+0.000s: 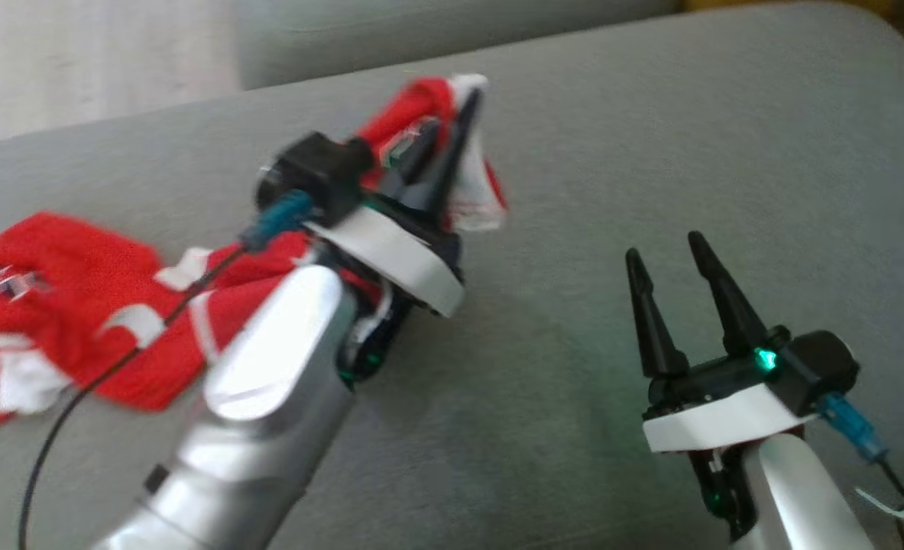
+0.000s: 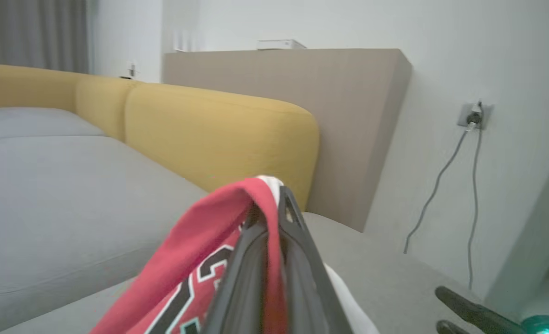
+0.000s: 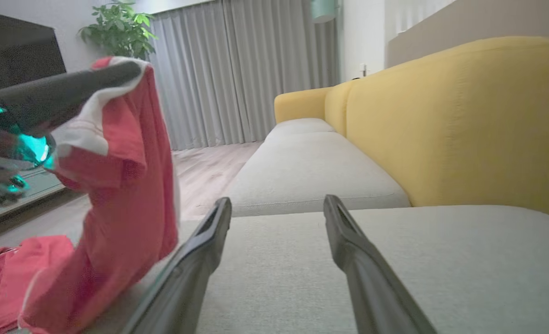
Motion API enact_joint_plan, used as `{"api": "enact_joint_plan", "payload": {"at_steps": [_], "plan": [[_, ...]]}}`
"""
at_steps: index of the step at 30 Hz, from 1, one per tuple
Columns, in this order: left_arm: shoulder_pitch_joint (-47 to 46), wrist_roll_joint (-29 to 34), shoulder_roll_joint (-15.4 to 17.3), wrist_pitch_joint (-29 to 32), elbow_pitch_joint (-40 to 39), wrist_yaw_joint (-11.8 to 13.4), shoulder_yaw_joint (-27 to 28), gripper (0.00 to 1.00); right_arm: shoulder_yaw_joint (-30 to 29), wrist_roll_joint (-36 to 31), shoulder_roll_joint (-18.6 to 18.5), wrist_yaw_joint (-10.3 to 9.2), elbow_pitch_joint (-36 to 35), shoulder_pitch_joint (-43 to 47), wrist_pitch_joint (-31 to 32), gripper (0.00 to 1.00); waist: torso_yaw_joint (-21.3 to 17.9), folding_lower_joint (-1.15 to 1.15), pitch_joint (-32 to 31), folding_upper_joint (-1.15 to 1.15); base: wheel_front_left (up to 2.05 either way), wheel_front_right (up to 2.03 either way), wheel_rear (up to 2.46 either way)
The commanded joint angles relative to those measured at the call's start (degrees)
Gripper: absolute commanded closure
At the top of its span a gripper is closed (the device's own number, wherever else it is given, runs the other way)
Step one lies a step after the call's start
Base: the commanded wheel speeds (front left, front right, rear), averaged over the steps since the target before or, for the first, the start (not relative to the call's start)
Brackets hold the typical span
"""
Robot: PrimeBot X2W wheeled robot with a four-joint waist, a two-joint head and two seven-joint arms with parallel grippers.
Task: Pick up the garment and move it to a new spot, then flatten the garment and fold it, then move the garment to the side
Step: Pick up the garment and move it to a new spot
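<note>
The garment (image 1: 77,305) is a red jersey with white trim and black numbers, lying crumpled on the grey sofa seat (image 1: 650,153) at the left. My left gripper (image 1: 467,99) is shut on one edge of it and holds that edge up above the seat, so the cloth hangs down from the fingertips (image 2: 281,195). In the right wrist view the raised garment (image 3: 125,185) drapes from the left gripper (image 3: 130,69) down to the cushion. My right gripper (image 1: 665,252) stands open over bare seat at the right, its fingers (image 3: 209,260) apart with nothing between them.
A yellow backrest (image 2: 218,134) runs along the far side of the seat, with a beige block (image 2: 302,93) behind it. A wall socket with cables (image 2: 474,116) is at the right. Curtains (image 3: 237,69), a plant (image 3: 116,28) and wooden floor (image 3: 209,171) lie past the sofa.
</note>
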Motion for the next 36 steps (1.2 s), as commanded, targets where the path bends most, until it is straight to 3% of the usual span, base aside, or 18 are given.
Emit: {"api": "enact_joint_plan", "payload": {"at_steps": [1,7,8,9,15,23,29,36], "plan": [[-3.3,0.4,0.0,-0.1,-1.2,0.3,0.4,1.0,0.6,0.8,-0.2,-0.04,-2.8,-2.4,-0.6,0.0,-5.3,0.0,2.5,0.0,0.0,0.0,0.0],[-5.2,-1.1,-1.5,-0.7,3.8,0.9,-5.9,1.0,-0.9,2.4,-0.2,-0.04,-4.9,-3.2,-0.6,0.0,-11.2,0.0,5.7,0.0,0.0,0.0,0.0],[-5.2,-2.0,-1.6,-0.2,4.8,1.1,-7.6,0.68,-1.4,2.6,-0.2,-0.04,-5.1,-3.3,-0.6,0.0,-11.8,0.0,6.1,0.0,0.0,0.0,0.0],[-5.3,-2.7,-1.6,0.5,5.7,0.9,-9.9,0.0,-1.8,2.8,-0.2,-0.04,-5.2,-3.4,-0.6,0.0,-12.2,0.0,6.5,0.0,0.0,0.0,0.0],[-6.1,-5.1,-1.6,0.7,9.8,1.1,-17.8,0.0,-3.7,3.3,-0.2,-0.04,-5.8,-3.5,-0.6,0.0,-11.3,0.0,7.4,0.0,0.0,0.0,0.0],[-9.0,-4.5,-1.0,-7.4,13.4,4.6,-15.8,0.0,-4.4,2.2,-0.2,-0.04,-5.2,-3.2,-0.6,0.0,-5.0,0.0,4.6,0.0,0.0,0.0,0.0],[-5.7,-4.2,5.6,-12.9,11.8,8.6,-9.8,0.0,-4.6,0.6,-0.2,-0.04,-3.9,-1.7,-0.6,0.0,2.3,0.0,0.8,0.0,0.0,0.0,0.0],[9.1,-3.3,11.8,-13.6,1.1,13.3,-2.9,0.0,-4.5,-0.1,-0.2,-0.04,-2.8,0.1,-0.6,0.0,6.7,0.0,-1.4,0.0,0.0,0.0,0.0]]}}
